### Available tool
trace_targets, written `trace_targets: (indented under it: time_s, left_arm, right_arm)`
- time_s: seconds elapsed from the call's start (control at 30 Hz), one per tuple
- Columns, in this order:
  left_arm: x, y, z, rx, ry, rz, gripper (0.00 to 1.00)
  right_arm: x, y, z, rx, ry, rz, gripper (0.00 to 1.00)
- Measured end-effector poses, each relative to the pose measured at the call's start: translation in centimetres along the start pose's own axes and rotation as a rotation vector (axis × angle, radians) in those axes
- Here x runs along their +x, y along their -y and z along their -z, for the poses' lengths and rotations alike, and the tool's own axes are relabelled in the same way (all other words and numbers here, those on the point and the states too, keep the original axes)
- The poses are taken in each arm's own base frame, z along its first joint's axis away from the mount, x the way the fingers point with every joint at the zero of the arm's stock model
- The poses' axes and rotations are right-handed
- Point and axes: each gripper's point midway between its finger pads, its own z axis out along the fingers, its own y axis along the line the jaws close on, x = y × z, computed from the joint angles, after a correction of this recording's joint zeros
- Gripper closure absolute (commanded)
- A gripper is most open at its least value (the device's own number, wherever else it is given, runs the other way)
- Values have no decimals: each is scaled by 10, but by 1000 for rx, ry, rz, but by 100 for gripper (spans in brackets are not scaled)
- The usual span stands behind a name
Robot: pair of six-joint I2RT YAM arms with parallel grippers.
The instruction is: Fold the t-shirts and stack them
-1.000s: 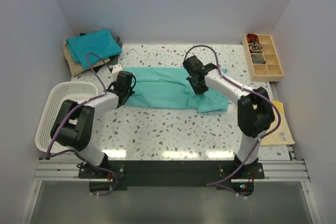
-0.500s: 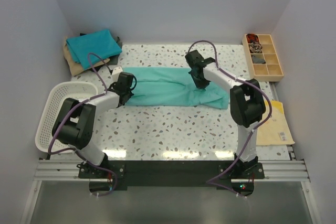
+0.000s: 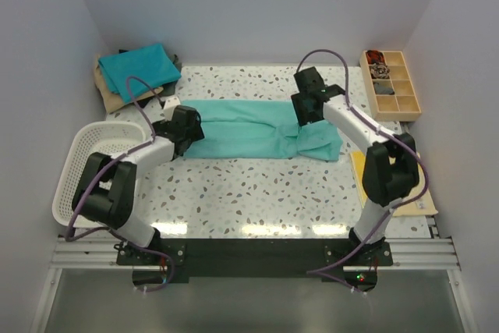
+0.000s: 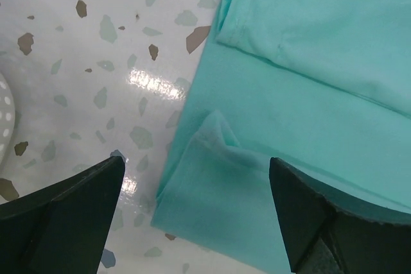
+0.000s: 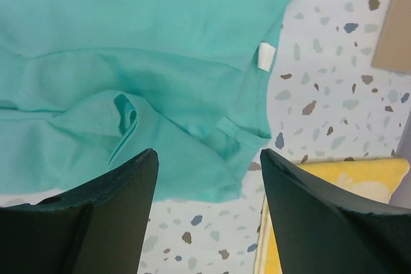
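A light sea-green t-shirt (image 3: 261, 132) lies folded into a long strip across the back middle of the table. My left gripper (image 3: 185, 127) hovers open over its left end, whose rumpled corner (image 4: 218, 178) shows between the wide-spread fingers (image 4: 70, 216). My right gripper (image 3: 306, 107) stands open above the shirt's right end (image 5: 160, 94), where a white label (image 5: 264, 56) shows. Neither gripper holds anything. A folded teal-blue t-shirt (image 3: 140, 69) rests on a tan one (image 3: 109, 97) at the back left.
A white mesh basket (image 3: 90, 163) stands at the left edge. A wooden compartment box (image 3: 391, 85) sits at the back right. Yellow and tan sheets (image 3: 405, 186) lie at the right edge, and the yellow one (image 5: 321, 222) is just beyond the shirt's end.
Both grippers have opened and let go of the sea-green shirt. The right arm swung right and back, and the shirt's right end now lies rumpled on the table.
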Motion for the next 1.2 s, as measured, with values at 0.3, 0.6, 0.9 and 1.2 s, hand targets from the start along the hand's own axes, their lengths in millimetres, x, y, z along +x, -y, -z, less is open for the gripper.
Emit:
trace_targets:
  time_s: [0.3, 0.6, 0.9, 1.2]
  left_arm:
    - [-40, 27, 37, 170, 94, 58, 0]
    - [-6, 63, 44, 345, 19, 5, 0]
    - [18, 73, 35, 379, -57, -26, 0]
    - [23, 75, 34, 391, -72, -35, 0]
  right_arm:
    - [21, 7, 80, -162, 130, -132, 34]
    - [99, -36, 58, -323, -88, -121, 41]
    - [112, -56, 36, -364, -146, -135, 44]
    - [98, -60, 2, -306, -167, -133, 44]
